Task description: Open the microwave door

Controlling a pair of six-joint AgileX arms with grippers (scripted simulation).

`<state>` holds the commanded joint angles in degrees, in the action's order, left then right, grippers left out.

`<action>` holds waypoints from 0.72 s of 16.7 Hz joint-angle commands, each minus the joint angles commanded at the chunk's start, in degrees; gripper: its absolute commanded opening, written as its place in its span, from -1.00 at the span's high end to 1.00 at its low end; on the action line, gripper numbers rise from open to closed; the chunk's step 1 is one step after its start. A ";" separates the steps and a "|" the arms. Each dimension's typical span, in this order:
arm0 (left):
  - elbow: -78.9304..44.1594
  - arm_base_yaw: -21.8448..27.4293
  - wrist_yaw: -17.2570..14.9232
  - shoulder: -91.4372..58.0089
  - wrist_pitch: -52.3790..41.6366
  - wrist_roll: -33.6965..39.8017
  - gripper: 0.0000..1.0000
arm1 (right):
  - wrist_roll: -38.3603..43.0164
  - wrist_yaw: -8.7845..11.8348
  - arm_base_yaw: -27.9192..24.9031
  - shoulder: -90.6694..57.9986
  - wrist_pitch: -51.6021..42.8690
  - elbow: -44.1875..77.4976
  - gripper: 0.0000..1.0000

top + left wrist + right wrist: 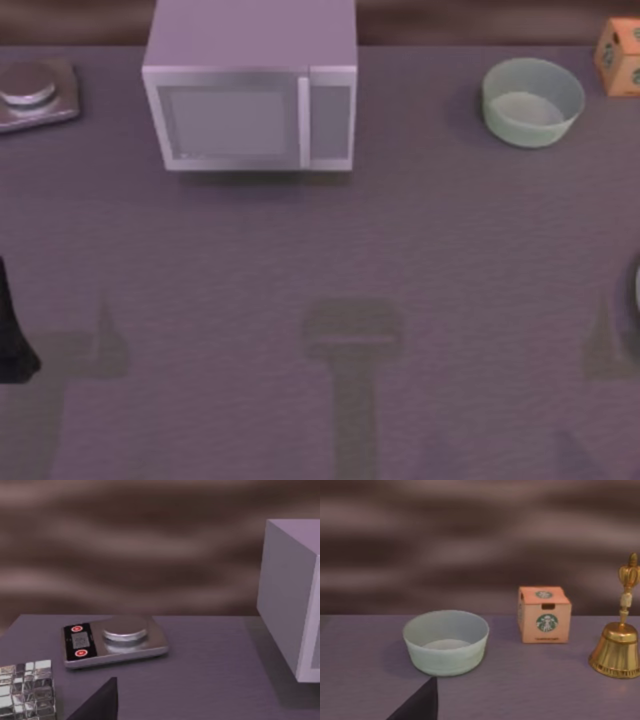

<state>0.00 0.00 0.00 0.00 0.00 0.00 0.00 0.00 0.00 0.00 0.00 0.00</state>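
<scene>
toward the back of the table (330, 250), left of centre in the top view, the microwave (250, 85) stands with the microwave door (228, 122) flush shut, its narrow control panel (333, 120) on the right side of the front. no step seems begun: the left arm (15, 340) shows only as a dark shape at the table's left edge, the right arm is barely visible at the right edge, and i cannot tell either gripper's state. judging from this, the next move calls for reaching the door's edge beside the panel and swinging it outward. on the purple-grey surface sit a metal scale (35, 92), a pale bowl (532, 102), an orange box (620, 55), a mirrored cube (27, 690) and a gold bell (619, 645); the backdrop is blurred brown.
</scene>
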 joint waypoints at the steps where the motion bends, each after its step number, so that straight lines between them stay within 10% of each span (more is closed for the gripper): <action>1: 0.00 0.00 0.00 0.00 0.00 0.00 -1.00 | 0.00 0.00 0.00 0.00 0.00 0.00 -1.00; 12: -28.96 12.47 7.70 -33.11 -10.14 10.45 -1.00 | 0.00 0.00 0.00 0.00 0.00 0.00 -1.00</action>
<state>-28.96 12.47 7.70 -33.11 -10.14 10.45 0.00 0.00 0.00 0.00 0.00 0.00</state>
